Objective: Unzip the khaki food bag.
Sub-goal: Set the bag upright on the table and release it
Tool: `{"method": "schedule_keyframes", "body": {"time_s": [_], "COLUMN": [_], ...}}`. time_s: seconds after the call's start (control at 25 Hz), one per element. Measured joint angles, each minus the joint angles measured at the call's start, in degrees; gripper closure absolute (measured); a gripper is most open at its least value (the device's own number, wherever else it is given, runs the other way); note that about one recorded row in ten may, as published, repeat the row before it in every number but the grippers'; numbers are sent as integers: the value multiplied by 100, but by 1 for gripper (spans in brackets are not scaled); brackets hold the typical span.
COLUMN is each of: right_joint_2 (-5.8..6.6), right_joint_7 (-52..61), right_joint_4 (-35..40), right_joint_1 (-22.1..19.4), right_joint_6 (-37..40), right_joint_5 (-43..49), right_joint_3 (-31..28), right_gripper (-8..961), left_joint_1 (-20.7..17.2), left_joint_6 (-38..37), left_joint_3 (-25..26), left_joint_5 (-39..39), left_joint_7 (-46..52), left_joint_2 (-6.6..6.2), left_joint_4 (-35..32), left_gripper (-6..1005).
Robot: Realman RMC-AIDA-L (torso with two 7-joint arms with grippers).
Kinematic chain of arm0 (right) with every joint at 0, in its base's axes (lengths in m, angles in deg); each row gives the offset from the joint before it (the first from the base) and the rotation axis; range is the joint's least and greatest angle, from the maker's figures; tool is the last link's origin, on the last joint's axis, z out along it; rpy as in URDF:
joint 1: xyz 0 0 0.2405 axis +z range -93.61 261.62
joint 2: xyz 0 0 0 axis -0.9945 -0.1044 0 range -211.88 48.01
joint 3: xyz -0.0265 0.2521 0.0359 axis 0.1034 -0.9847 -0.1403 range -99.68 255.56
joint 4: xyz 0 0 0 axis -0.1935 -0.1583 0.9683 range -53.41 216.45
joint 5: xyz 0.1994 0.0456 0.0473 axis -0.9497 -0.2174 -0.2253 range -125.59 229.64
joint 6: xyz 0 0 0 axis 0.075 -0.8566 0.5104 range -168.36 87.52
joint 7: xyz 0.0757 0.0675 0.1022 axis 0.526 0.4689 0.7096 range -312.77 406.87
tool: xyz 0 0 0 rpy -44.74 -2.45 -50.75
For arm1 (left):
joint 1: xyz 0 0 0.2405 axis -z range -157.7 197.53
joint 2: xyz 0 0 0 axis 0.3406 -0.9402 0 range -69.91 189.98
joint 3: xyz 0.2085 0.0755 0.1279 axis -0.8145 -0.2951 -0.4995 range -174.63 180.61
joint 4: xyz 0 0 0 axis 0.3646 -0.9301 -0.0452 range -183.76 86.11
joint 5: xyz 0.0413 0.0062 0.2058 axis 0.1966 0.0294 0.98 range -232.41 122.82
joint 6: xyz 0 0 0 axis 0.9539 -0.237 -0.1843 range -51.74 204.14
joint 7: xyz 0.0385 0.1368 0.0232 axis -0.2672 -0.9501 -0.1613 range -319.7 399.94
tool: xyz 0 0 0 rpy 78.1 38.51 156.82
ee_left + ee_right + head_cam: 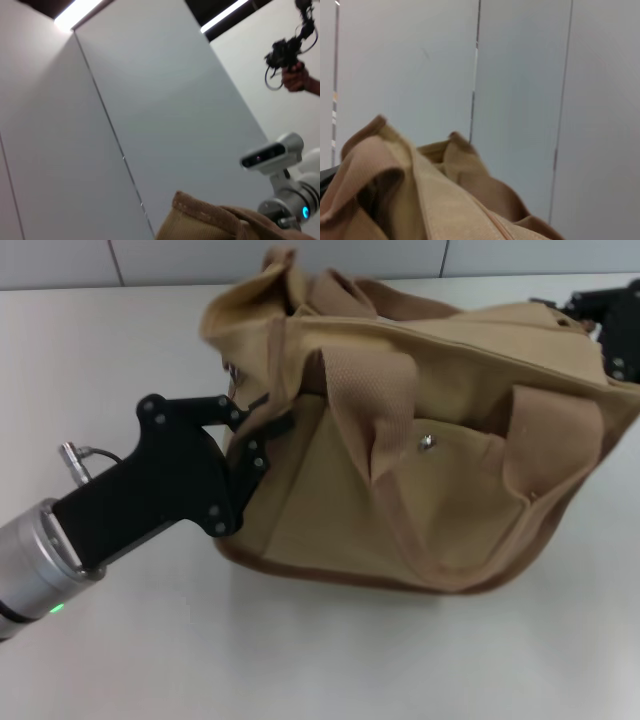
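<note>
The khaki food bag (420, 470) lies just beyond the left gripper (262, 430), whose fingers look pinched on fabric at the bag's near end; the right gripper (612, 325), state unclear, touches the far end. Risk: soft canvas slipping. White table (150, 660); grey panelled wall (520, 75).

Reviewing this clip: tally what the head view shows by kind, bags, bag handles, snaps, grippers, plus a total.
Bags: 1, the khaki food bag
Webbing handles: 2
Silver snaps: 1
Grippers: 2, left gripper, right gripper
Total: 6
</note>
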Motion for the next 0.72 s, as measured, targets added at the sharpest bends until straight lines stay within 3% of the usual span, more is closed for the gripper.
{"method": "schedule_keyframes", "body": {"time_s": [0.16, 0.32, 0.44, 0.72], "right_joint_2": [17, 31, 32, 17], "right_joint_7": [146, 405, 556, 688], "right_joint_4": [55, 59, 36, 60], "right_joint_1": [116, 182, 172, -137], "right_joint_6": [-564, -1340, -1547, -1758], "right_joint_5": [37, 60, 66, -31], "right_joint_3": [320, 1038, 1270, 1296], "right_gripper": [854, 866, 831, 749], "left_joint_1": [31, -4, -33, -407], "left_joint_6": [155, 346, 402, 541], "left_joint_3": [17, -56, -101, -19], "left_joint_5": [1, 54, 80, 34], "left_joint_7": [-93, -149, -181, -188], "left_joint_2": [1, 1, 1, -17], "left_joint_4": [191, 324, 356, 381], "left_gripper": [928, 928, 928, 927]}}
